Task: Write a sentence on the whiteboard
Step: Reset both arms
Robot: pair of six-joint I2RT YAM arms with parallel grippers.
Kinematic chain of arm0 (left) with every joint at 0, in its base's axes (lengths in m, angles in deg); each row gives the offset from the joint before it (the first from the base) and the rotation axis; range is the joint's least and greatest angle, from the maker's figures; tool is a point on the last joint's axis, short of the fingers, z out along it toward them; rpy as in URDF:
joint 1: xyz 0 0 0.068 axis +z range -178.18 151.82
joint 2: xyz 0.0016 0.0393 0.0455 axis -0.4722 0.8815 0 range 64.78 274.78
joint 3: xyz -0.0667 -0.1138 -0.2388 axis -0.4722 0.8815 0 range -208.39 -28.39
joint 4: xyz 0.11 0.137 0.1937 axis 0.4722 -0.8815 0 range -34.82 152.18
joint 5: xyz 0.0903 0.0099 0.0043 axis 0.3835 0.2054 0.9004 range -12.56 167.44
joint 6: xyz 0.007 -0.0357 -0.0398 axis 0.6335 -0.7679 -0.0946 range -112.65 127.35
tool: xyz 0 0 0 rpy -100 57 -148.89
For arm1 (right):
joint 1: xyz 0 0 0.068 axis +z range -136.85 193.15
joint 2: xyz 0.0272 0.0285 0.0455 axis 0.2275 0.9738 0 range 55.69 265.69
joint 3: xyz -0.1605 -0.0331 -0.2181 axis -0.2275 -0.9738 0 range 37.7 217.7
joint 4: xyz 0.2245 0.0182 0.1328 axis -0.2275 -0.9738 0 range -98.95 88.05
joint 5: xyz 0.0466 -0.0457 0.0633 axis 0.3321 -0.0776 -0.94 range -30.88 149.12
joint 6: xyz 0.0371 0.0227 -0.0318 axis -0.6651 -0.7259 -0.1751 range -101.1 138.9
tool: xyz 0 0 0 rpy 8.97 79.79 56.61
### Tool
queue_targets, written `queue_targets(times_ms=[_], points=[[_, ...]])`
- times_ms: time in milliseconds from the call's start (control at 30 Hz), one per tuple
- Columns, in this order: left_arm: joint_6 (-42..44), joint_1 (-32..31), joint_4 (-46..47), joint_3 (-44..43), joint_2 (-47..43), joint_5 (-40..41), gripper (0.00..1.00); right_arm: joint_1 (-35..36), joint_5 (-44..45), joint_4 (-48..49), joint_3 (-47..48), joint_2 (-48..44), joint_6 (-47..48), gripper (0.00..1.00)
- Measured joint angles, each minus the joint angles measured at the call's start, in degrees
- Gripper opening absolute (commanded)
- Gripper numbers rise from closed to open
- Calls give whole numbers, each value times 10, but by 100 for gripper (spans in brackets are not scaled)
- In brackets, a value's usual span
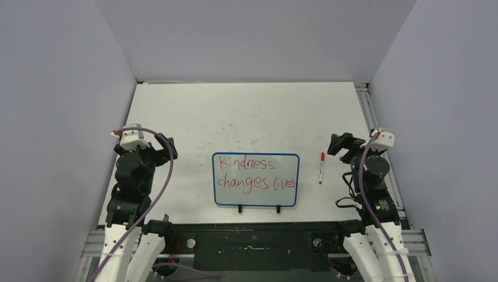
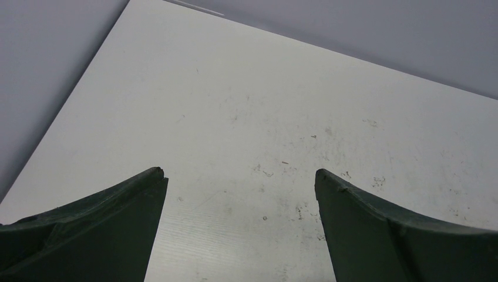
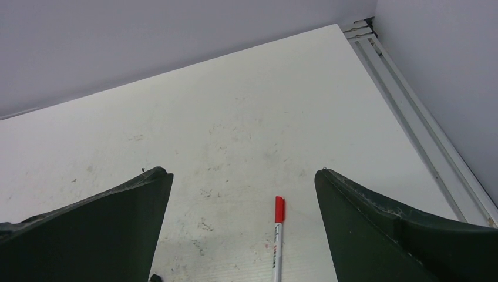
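**A:** Left hand (image 1: 166, 145) status?

**B:** Spread wide and holding nothing. In the left wrist view (image 2: 241, 176) both dark fingers (image 2: 106, 223) frame only bare, scuffed surface (image 2: 246, 111). It touches nothing.

**A:** Right hand (image 1: 340, 143)?

**B:** Also spread wide (image 3: 242, 173), with nothing pinched. A marker (image 3: 277, 235) with a white body and red cap lies flat on the surface in the gap between the fingers, a bit closer to the right one. It touches neither finger, and its cap points away from the arm bases.

**A:** Where's the whiteboard (image 1: 256, 180)?

**B:** It lies flat on the surface (image 1: 246, 111), centred between the two arms and close to the near edge. It has a blue frame with rounded corners and two black clips (image 1: 239, 208) on its near long edge. Neither hand touches it; both sit well off to its sides.

**A:** Anything on it?

**B:** Red writing (image 1: 252, 173) in two lines: "Kindness" on top, "changes lives" below. The last word is cramped against the right frame.

**A:** Where's the marker relative to the board?

**B:** From the top view the marker (image 1: 321, 168) is just right of the board, apart from the frame, between it and the right hand. It runs roughly parallel to the board's short edge.

**A:** Anything else over there?

**B:** A metal rail (image 3: 423, 135) along the right edge of the surface.
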Motion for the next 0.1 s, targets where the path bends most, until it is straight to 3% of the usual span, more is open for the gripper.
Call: queue_targets(times_ms=[100], points=[[0, 0, 0, 0, 0, 0, 96, 0, 1, 0, 0, 0, 0, 97]])
